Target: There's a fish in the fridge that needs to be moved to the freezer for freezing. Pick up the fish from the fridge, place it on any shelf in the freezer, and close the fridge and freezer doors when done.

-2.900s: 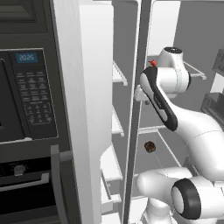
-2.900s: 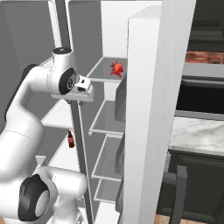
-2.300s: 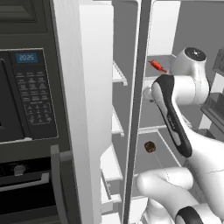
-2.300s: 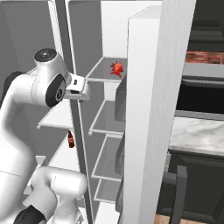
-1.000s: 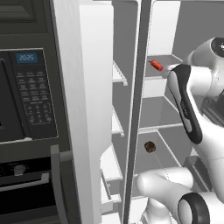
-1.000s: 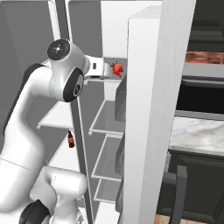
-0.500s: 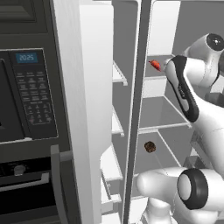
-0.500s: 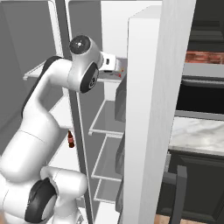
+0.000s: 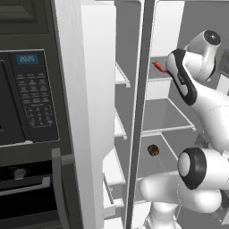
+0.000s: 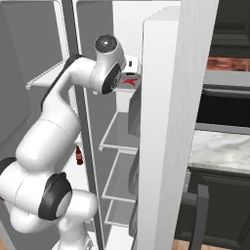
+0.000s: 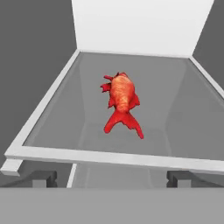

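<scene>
A red-orange fish (image 11: 121,103) lies flat on an upper fridge shelf (image 11: 109,156), tail toward me. My gripper (image 11: 113,177) hangs just in front of the shelf's white front edge, a little above it. It is open, and nothing sits between its fingertips (image 11: 43,177). From the base, the fish (image 9: 157,67) shows just beyond my hand, and again as the fish (image 10: 129,81) under the wrist. The fridge door (image 10: 166,146) and the freezer door (image 9: 94,112) both stand open. The freezer (image 9: 118,76), with short white shelves, is left of the divider.
A black wall oven with keypad (image 9: 31,98) stands left of the unit. A small brown round item (image 9: 153,150) sits on a lower fridge shelf. A dark red bottle (image 10: 78,155) shows low behind the divider. A marble counter (image 10: 219,146) lies to the right.
My arm has swung up and in toward the upper fridge shelf, bringing the hand close to the fish. The gripper has stayed open; the fish has not moved.
</scene>
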You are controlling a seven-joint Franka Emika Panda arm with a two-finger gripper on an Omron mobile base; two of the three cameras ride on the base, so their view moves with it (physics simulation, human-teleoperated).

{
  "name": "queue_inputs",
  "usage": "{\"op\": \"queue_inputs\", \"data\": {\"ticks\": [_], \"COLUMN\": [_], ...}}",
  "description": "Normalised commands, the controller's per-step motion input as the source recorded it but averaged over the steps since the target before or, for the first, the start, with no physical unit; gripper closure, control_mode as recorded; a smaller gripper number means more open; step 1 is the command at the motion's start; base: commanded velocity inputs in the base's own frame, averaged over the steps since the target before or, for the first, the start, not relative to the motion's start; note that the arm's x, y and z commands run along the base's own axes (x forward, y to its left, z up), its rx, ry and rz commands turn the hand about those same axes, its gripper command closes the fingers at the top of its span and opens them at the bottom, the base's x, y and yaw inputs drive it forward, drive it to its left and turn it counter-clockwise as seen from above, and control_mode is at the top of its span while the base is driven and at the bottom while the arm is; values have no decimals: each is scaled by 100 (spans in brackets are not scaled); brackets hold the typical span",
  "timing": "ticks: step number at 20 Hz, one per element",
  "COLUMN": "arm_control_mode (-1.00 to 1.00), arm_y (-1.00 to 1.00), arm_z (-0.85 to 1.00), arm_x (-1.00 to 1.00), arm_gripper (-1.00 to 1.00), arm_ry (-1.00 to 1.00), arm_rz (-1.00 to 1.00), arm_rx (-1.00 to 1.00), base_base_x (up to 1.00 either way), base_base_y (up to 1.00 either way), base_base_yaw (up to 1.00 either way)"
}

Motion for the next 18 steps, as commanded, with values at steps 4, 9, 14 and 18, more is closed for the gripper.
{"op": "queue_inputs", "data": {"ticks": [4, 9, 14, 18], "arm_control_mode": [-100, -100, -100, -100], "arm_y": [1, 0, 0, -10], "arm_z": [-36, -25, -36, -6], "arm_x": [44, 25, 32, 49], "arm_gripper": [-100, -100, -100, -100], "arm_ry": [8, 2, 4, 0], "arm_rz": [0, 2, 3, 2], "arm_rx": [-4, 0, 0, 0], "base_base_x": [0, 0, 0, 0], "base_base_y": [0, 0, 0, 0], "base_base_yaw": [0, 0, 0, 0]}}
